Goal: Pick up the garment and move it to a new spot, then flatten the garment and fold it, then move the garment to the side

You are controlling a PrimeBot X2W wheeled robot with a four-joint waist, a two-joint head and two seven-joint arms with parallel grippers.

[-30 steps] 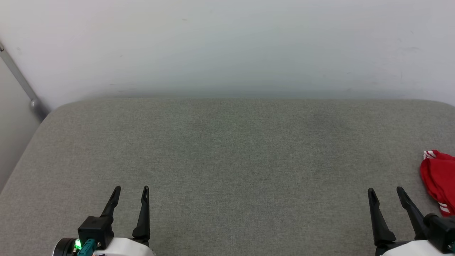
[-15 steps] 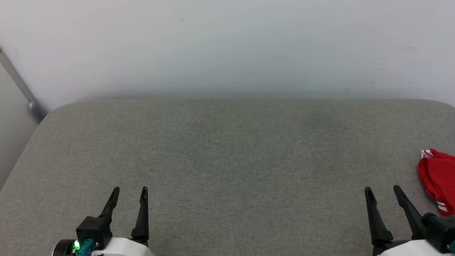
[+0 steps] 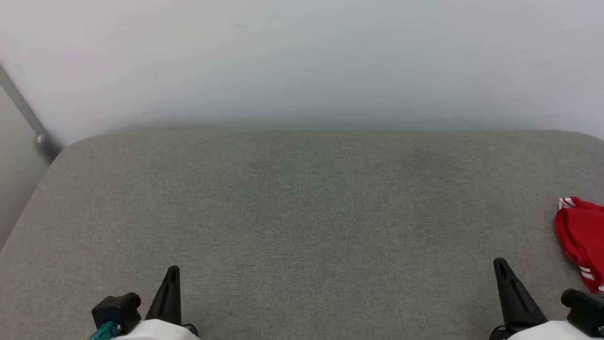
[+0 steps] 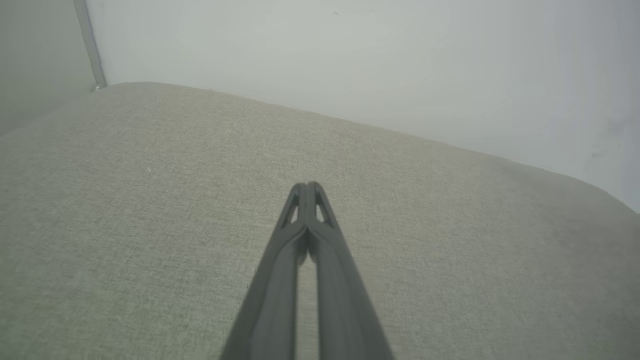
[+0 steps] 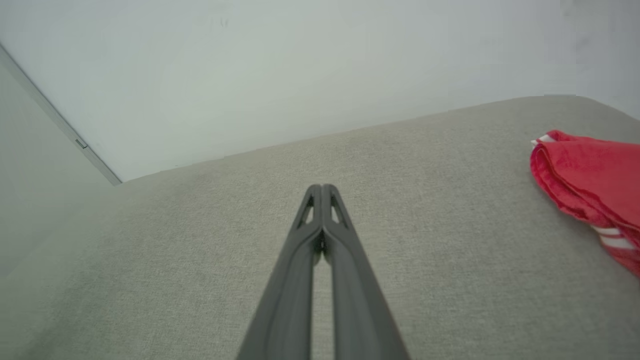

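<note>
The red jersey garment with red-and-white striped trim (image 3: 581, 233) is seen lying folded at the right side of the grey fabric-covered tabletop (image 3: 302, 208), where it is cut off by the edge of the head view. The left gripper (image 3: 173, 270) is held closed and empty at the near left, its fingertips pressed together. The right gripper (image 3: 499, 262) is likewise closed on nothing, near the garment but apart from it.

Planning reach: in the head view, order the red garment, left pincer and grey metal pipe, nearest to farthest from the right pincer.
1. Folded red garment with white-striped trim, just right of the right pincer.
2. Left pincer, far across at the lower left.
3. Grey metal pipe, far left corner by the wall.
</note>
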